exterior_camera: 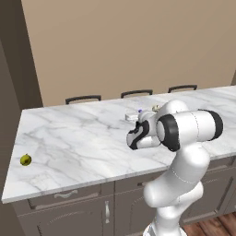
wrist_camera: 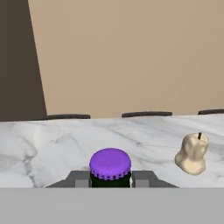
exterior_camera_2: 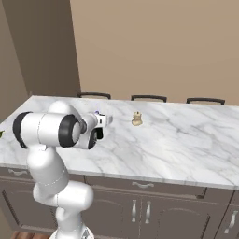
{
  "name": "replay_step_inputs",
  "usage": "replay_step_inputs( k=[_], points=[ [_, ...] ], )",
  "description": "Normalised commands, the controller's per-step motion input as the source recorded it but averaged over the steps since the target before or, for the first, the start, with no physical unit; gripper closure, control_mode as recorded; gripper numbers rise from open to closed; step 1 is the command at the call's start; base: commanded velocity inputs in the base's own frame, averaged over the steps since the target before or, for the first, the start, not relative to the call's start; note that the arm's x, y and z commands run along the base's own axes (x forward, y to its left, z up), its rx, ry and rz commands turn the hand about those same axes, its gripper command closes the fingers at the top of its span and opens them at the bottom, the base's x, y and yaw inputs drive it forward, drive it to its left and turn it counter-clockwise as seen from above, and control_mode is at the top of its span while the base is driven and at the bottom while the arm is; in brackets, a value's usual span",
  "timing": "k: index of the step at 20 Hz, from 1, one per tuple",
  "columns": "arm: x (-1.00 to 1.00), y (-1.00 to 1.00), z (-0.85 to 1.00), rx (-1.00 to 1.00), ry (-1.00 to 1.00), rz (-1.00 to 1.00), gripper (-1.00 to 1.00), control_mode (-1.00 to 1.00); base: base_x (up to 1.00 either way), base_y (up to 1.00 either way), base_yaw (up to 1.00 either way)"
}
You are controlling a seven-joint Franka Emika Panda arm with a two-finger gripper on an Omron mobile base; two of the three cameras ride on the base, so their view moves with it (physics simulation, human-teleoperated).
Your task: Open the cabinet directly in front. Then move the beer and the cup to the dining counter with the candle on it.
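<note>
The beer (wrist_camera: 110, 162), a dark bottle with a purple cap, stands upright between my gripper's (wrist_camera: 110, 179) two fingertips, which are shut on its neck. Bottle and gripper (exterior_camera: 133, 117) hover over the long white marble dining counter (exterior_camera: 83, 138), near its middle. In the base views just the purple cap (exterior_camera_2: 97, 112) peeks above the hand. The beige candle (wrist_camera: 192, 154) stands on the dining counter (wrist_camera: 52, 144) a short way right of the bottle, clear of it; the candle (exterior_camera_2: 137, 119) is nearer the far edge. The cup and the cabinet are out of view.
A small yellow-green fruit (exterior_camera: 26, 160) lies near the counter's left end. Three dark chair backs (exterior_camera: 136, 93) line the far edge against a tan wall. A tall dark brown panel (exterior_camera_2: 46, 46) rises at the back left. Drawer fronts (exterior_camera_2: 140, 205) run below the slab.
</note>
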Motion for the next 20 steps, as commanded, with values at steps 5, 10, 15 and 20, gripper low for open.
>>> replay_step_inputs(
  k=[5, 10, 15, 20],
  points=[
    [0.06, -0.01, -0.47, 0.0, 0.07, 0.0, 1.0, -1.0, 0.0, 0.0, 0.0],
    [0.11, -0.01, -0.33, 0.0, 0.02, 0.0, 1.0, -1.0, 0.0, 0.0, 0.0],
    [0.2, 0.0, -0.2, 0.0, 0.0, 0.0, 1.0, -1.0, 0.0, 0.0, 0.0],
    [0.06, 0.0, -0.02, 0.0, 0.0, 0.0, 1.0, -1.0, 0.0, 0.0, 0.0]
  ],
)
